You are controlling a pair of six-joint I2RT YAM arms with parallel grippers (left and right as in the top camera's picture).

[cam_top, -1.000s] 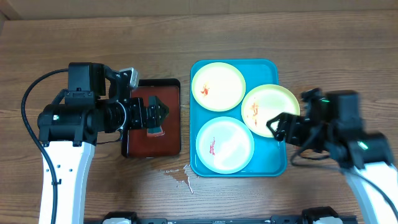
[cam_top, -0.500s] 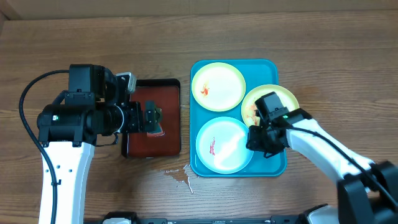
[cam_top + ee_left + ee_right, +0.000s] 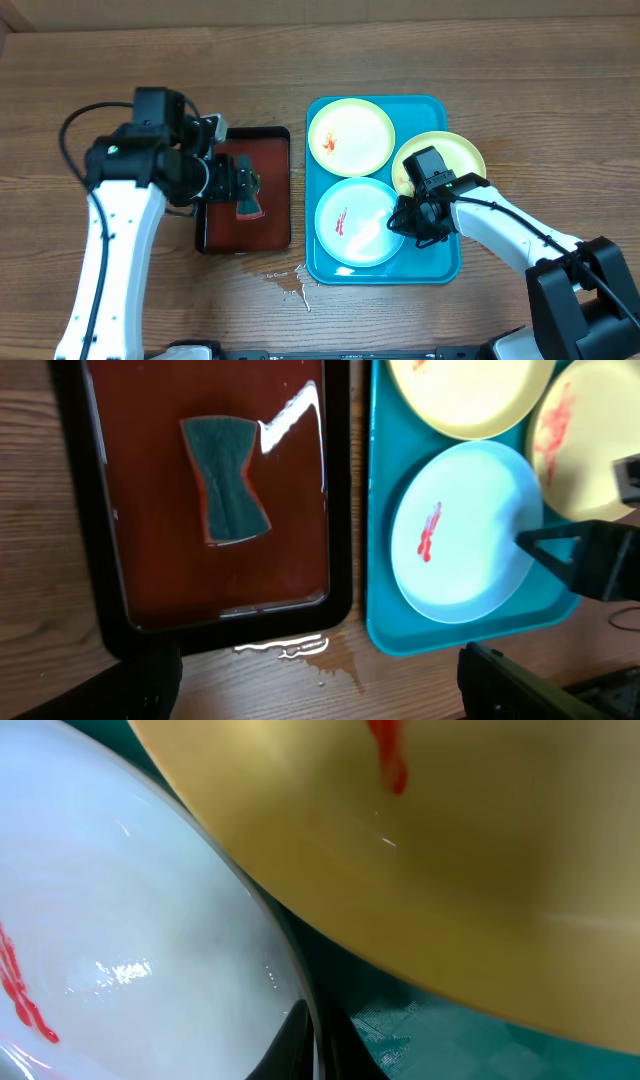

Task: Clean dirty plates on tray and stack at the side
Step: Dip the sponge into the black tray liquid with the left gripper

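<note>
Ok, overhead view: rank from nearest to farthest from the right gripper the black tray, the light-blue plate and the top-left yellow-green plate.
1. light-blue plate: the right gripper sits at its right rim.
2. top-left yellow-green plate: at the teal tray's far left corner.
3. black tray: left of the teal tray, farthest.

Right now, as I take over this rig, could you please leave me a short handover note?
Left hand open, above the green sponge in the small black tray.
Right hand at the right rim of the light-blue round plastic plate; grip cannot be told.
All three, this one and two pale yellow-green plates, lie smeared on the large teal plastic tray.
Done: nothing cleaned or stacked.
Left: wipe each, stack beside the tray.
</note>
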